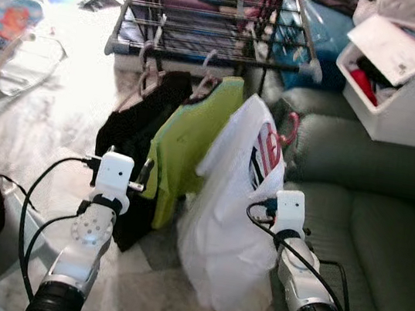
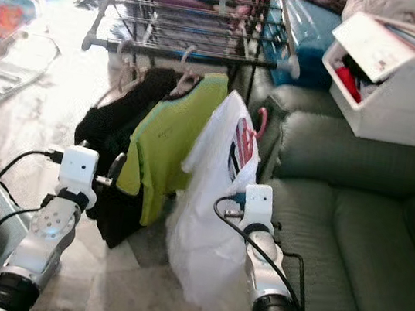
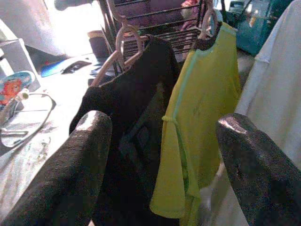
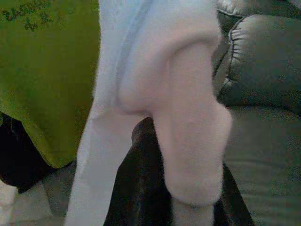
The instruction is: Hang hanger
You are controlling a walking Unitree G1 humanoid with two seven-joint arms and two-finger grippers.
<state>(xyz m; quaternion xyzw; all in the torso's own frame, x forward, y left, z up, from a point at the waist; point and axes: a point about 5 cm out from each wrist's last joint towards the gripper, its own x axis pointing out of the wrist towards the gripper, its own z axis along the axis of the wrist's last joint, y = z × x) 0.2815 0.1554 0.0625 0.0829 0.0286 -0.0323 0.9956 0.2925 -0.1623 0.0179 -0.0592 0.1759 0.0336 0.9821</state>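
Three garments hang in a row below the near rail of a drying rack (image 1: 213,15): a black shirt (image 1: 135,141), a green shirt (image 1: 186,141) and a white shirt (image 1: 235,206). The black and green ones hang from pale hangers hooked on the rail. The white shirt is on a pink hanger (image 1: 289,129), whose hook curls up beside the collar, clear of the rail, on the side toward the grey sofa (image 1: 370,219). This shirt hangs with its long axis straight down, its hem near the floor.

The right gripper (image 4: 188,155) is pressed into the white shirt from the sofa side, and in the right wrist view its dark fingers (image 4: 141,188) are clenched on a thick fold of the white cloth. The left gripper (image 3: 164,155) is raised in front of the black shirt with its fingers (image 3: 70,174) spread wide and released, holding nothing. A white storage bin (image 1: 406,83) sits on the sofa's back.
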